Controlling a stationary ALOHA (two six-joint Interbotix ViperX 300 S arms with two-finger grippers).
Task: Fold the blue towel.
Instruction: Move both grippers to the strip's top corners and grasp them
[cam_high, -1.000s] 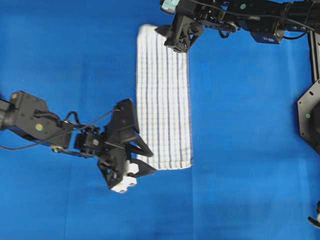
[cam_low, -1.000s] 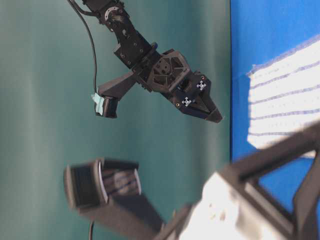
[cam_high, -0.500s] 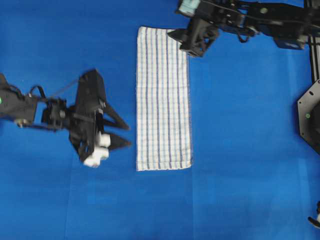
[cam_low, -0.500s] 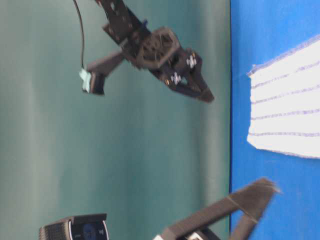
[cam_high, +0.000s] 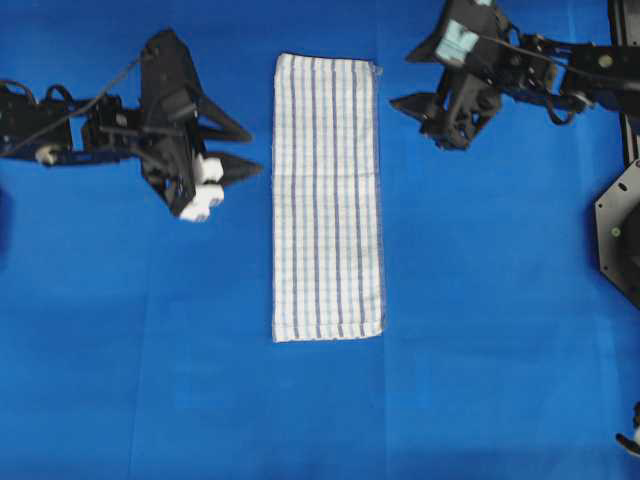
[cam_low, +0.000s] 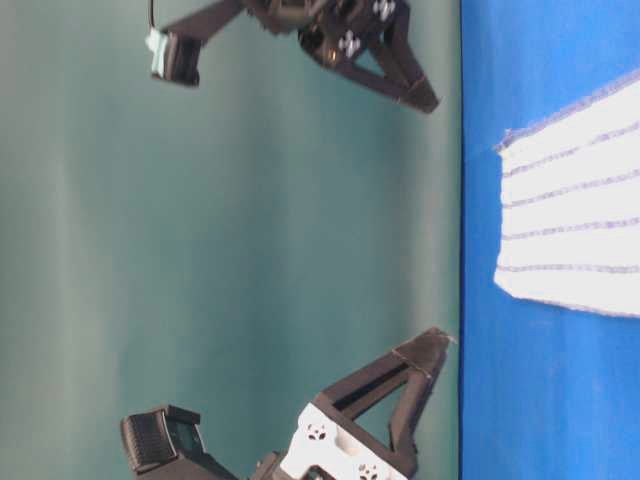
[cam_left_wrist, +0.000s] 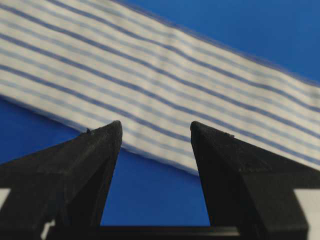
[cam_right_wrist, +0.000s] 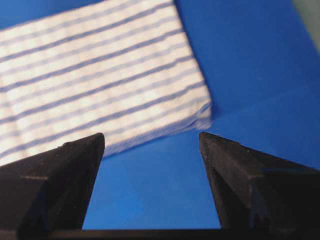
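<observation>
The blue towel (cam_high: 328, 195) lies flat as a long narrow strip, white with thin blue stripes, in the middle of the overhead view. My left gripper (cam_high: 255, 152) hovers open to the left of its far half, with nothing between the fingers. The left wrist view has the gripper (cam_left_wrist: 155, 127) looking at the towel's long edge (cam_left_wrist: 165, 100). My right gripper (cam_high: 405, 108) hangs open to the right of the towel's far right corner. In the right wrist view that gripper (cam_right_wrist: 151, 140) faces the corner (cam_right_wrist: 202, 112). Both grippers are raised off the table (cam_low: 425, 95) (cam_low: 435, 340).
A plain blue sheet (cam_high: 480, 350) covers the whole table. A black arm base (cam_high: 620, 235) stands at the right edge. Another dark part (cam_high: 630, 440) pokes in at the bottom right. A teal backdrop (cam_low: 250, 250) fills the table-level view.
Both arms have pulled away from the towel. The left gripper went from the near left corner to the far left side. The right gripper moved right, off the far right corner.
</observation>
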